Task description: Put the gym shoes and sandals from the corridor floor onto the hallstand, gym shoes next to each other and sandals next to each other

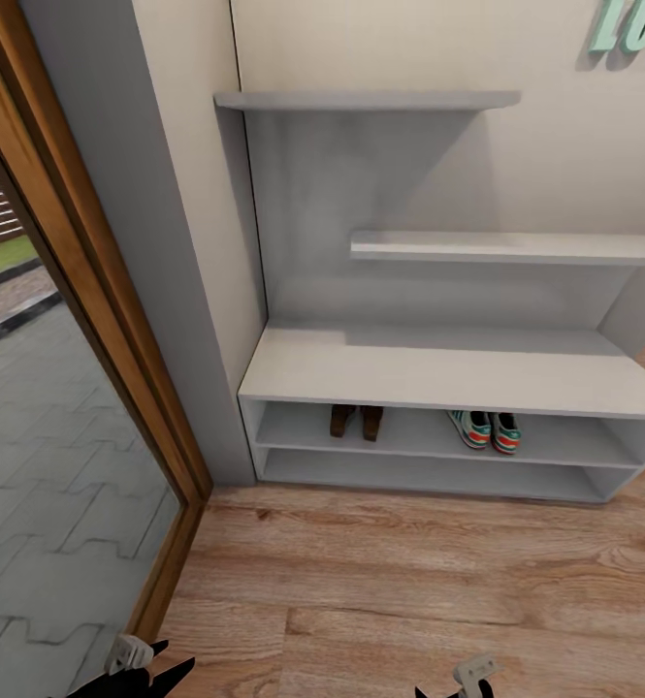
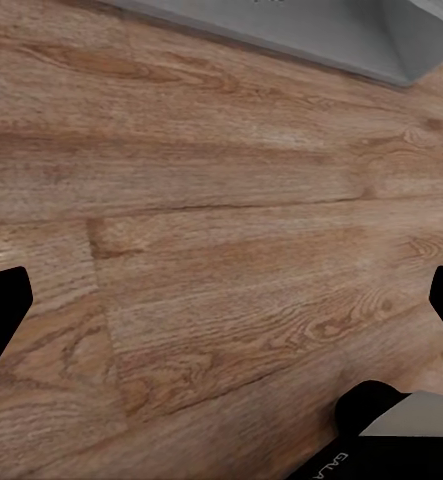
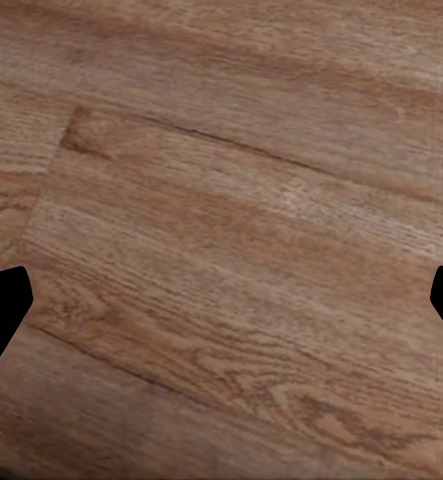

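Now, nearest to the camera, the left end effector [image 1: 152,664] and the right end effector [image 1: 458,683] hang low at the bottom edge of the head view, both above the corridor floor [image 1: 409,591]. In each wrist view the two black fingertips [image 2: 1,310] stand far apart at the opposite edges of the picture, so both end effectors are spread wide and hold nothing; between the fingers of the right one [image 3: 1,315] there is just bare wood plank.

The floor ahead of both end effectors is light brown wood with grain and knots. Beside the left end effector, on its outer side, a wooden door frame [image 1: 99,320] borders a glass pane, and grey paving stones [image 1: 41,465] are seen through it.

Farther ahead stands the hallstand [image 1: 438,373], light grey, against the cream wall. The two sandals [image 1: 356,422] stand side by side, almost touching, on its upper inner shelf, roughly ahead between the two end effectors. The two gym shoes [image 1: 485,429] stand together on the same shelf, ahead of the right end effector, well apart from the sandals. The flat top carries nothing. Above it, two staggered wall shelves [image 1: 511,247] are fixed, and farthest, teal letters [image 1: 632,24] are on the wall.
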{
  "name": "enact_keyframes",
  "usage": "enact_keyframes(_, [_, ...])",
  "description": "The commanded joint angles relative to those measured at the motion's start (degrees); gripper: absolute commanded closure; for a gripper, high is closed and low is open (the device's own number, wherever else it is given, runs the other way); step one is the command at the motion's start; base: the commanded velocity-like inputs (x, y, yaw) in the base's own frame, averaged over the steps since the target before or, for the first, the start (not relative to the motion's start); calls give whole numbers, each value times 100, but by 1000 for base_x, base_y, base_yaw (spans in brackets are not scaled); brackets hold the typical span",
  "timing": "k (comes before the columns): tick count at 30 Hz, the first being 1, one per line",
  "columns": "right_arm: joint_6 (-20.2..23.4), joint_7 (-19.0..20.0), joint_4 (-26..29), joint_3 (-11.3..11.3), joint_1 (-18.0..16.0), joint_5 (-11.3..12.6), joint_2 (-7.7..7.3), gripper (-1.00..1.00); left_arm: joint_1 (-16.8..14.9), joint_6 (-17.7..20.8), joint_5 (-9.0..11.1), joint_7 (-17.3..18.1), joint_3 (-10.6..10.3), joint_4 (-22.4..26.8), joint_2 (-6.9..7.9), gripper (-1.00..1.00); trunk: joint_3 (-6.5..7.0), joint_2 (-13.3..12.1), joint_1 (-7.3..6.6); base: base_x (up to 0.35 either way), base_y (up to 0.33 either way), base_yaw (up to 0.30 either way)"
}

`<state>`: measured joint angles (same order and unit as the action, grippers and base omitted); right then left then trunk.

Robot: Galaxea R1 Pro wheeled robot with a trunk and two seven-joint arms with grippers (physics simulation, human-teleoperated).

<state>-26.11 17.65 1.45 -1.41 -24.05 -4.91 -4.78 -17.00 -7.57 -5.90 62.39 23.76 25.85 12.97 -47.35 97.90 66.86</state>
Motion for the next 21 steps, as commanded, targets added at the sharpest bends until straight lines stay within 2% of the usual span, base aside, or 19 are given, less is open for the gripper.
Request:
enact_keyframes(1, [-24, -13, -4, -8, -3, -53, 0, -100, -5, -53, -61, 20, 41, -1, -5, -100, -4, 2, -1, 0, 0, 0])
enact_keyframes(21, [-10, -25, -4, -8, 36, -62, 18, -100, -5, -52, -52, 26, 47, -1, 17, -100, -4, 2, -1, 0, 0, 0])
